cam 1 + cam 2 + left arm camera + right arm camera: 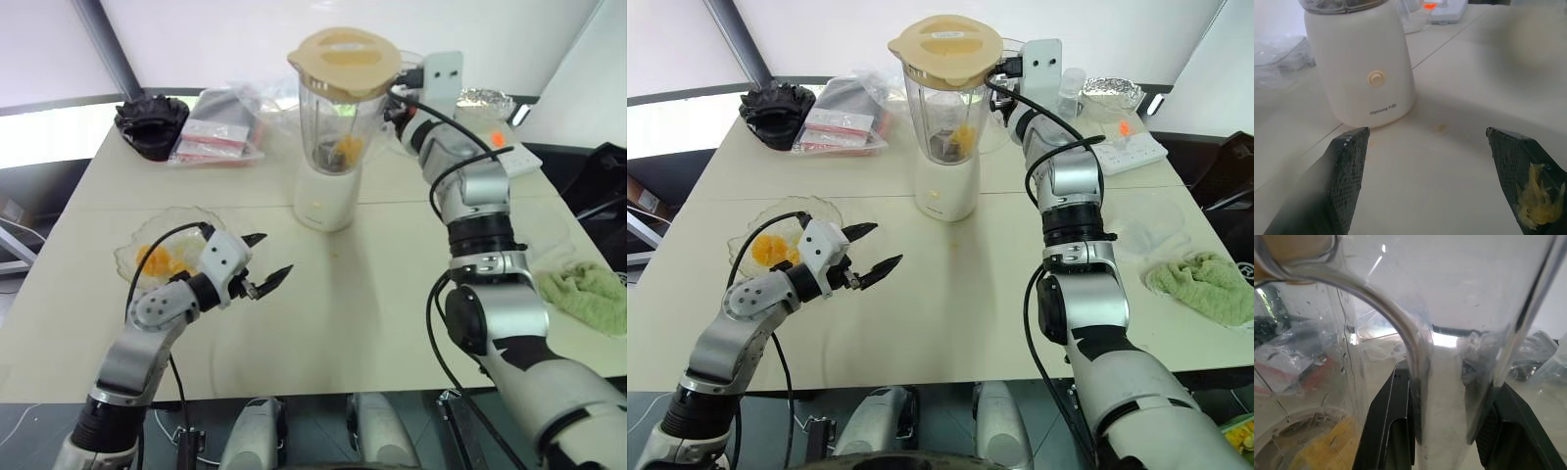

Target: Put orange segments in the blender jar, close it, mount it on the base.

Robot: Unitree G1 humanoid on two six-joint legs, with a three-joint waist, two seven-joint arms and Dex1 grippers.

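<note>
On the table (pixel 411 294), a little past its middle, the jar (pixel 338 122) stands upright on the base (pixel 325 201), and the cream lid (pixel 345 61) sits on top of the jar. Inside the jar, low down near the blades, some orange segments (pixel 347 149) are visible through the clear wall. The right gripper (pixel 1444 421) is at the side of the jar; in the right wrist view its two black fingers (pixel 1388 426) stand on both sides of the clear handle (pixel 1400 328), and it is opening to let go of the handle of the jar. The left gripper (pixel 266 262) is over the table in front of the base, pointing toward it and touching nothing. Its jaws are spread wide, with nothing between them, and a bit of yellow pulp (pixel 1537 203) sticks on one finger. Just beside the left arm, a shallow glass bowl (pixel 132 250) holds more segments (pixel 157 260). At the far edge of the table lie a black object (pixel 152 124) and plastic bags (pixel 220 127). A green cloth (pixel 588 294) lies on the right side, and a white power strip (pixel 1129 152) is behind the right arm.
</note>
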